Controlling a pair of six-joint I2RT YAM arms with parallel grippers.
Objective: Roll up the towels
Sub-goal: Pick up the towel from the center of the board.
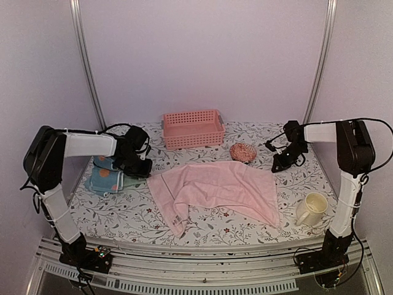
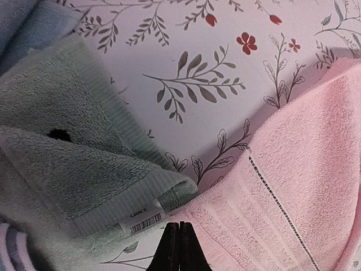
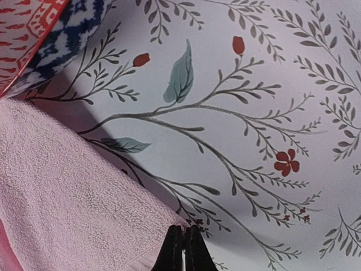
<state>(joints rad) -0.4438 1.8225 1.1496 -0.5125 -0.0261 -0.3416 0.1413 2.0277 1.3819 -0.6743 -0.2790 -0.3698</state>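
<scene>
A pink towel (image 1: pixel 215 187) lies spread out on the flowered tablecloth, its near left corner folded over. A pile at the left holds the blue spotted towel (image 1: pixel 104 175) and the sage green towel (image 2: pixel 67 158), with plain light blue cloth (image 2: pixel 25 22) behind. My left gripper (image 1: pixel 146 169) is shut, its tips (image 2: pixel 179 245) at the pink towel's (image 2: pixel 293 186) far left corner, beside the green towel's label. My right gripper (image 1: pixel 278 167) is shut, its tips (image 3: pixel 183 248) at the pink towel's (image 3: pixel 67 209) far right corner. I see no cloth between the left pair of fingers; the right pair pinches the pink towel's corner.
A pink slatted basket (image 1: pixel 193 129) stands at the back centre. A small patterned bowl (image 1: pixel 244 152) sits beyond the towel's far edge and shows in the right wrist view (image 3: pixel 34 34). A cream mug (image 1: pixel 311 209) stands at the near right.
</scene>
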